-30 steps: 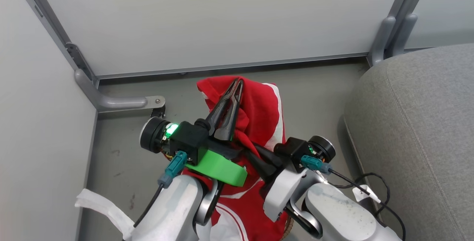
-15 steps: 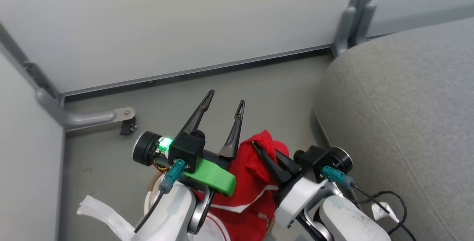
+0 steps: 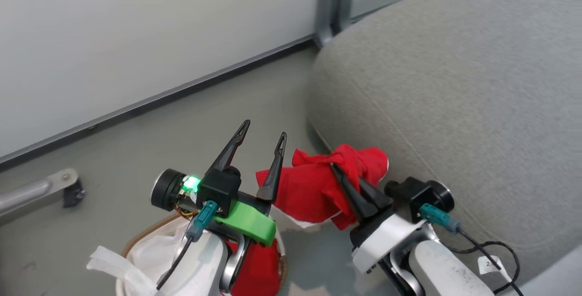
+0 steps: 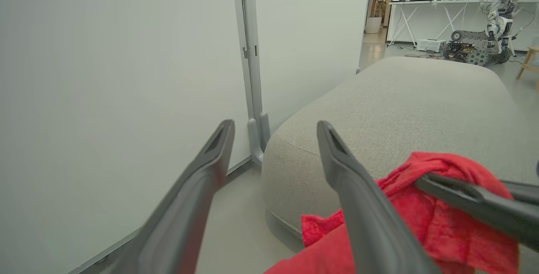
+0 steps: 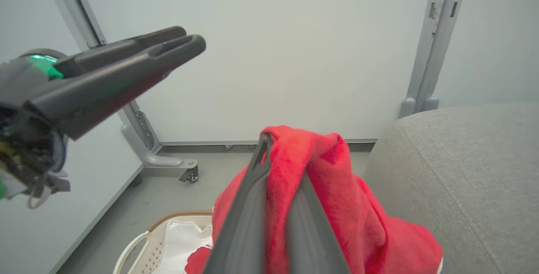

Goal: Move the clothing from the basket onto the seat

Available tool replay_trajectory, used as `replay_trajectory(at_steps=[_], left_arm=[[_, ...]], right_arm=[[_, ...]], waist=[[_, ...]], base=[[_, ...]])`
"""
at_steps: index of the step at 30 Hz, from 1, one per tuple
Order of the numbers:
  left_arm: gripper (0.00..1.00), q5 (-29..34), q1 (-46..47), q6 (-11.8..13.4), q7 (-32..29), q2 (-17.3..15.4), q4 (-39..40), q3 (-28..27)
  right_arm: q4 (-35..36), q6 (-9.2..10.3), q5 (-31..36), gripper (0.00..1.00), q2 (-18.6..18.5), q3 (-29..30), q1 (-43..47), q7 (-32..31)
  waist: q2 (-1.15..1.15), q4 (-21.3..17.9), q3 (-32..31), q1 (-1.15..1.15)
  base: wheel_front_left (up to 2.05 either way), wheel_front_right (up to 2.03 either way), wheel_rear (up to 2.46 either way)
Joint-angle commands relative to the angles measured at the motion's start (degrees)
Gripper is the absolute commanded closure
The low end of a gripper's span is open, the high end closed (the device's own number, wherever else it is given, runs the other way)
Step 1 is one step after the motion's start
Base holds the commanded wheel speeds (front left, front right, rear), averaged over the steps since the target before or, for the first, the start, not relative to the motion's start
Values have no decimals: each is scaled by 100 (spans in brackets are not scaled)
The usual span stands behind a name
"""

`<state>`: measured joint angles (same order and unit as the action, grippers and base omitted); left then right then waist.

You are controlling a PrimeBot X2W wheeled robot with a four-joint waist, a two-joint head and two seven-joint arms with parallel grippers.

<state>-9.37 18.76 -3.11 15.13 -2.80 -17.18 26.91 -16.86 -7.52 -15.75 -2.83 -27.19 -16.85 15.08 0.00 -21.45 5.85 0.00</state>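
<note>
Beside grey seat (image 3: 454, 82), red clothing (image 3: 313, 189) hangs clamped in right gripper (image 3: 335, 168)

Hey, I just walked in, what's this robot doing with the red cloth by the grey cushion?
The robot is moving clothing from a basket to the seat. Its right gripper is shut on a red garment, held up in the air beside the seat's edge, not yet on it. The left gripper is open and empty next to it. More red fabric lies in the basket below, with a white liner.
</note>
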Motion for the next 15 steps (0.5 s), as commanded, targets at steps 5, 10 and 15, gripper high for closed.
replay_trajectory(at_steps=[5,10,15], left_arm=[[0,68,-35,-113,3,-26,-42,-5],[0,149,81,-189,3,-28,-107,19],[0,294,94,-243,3,-107,-106,-86]], right_arm=[[187,6,190,100,-12,430,52,14],[182,6,728,100,-48,746,-420,14],[51,6,1098,100,-543,1008,-1392,13]], waist=[[0,-920,404,0],[0,-957,640,0],[0,-949,1014,0]], base=[[0,0,0],[0,0,0],[0,0,0]])
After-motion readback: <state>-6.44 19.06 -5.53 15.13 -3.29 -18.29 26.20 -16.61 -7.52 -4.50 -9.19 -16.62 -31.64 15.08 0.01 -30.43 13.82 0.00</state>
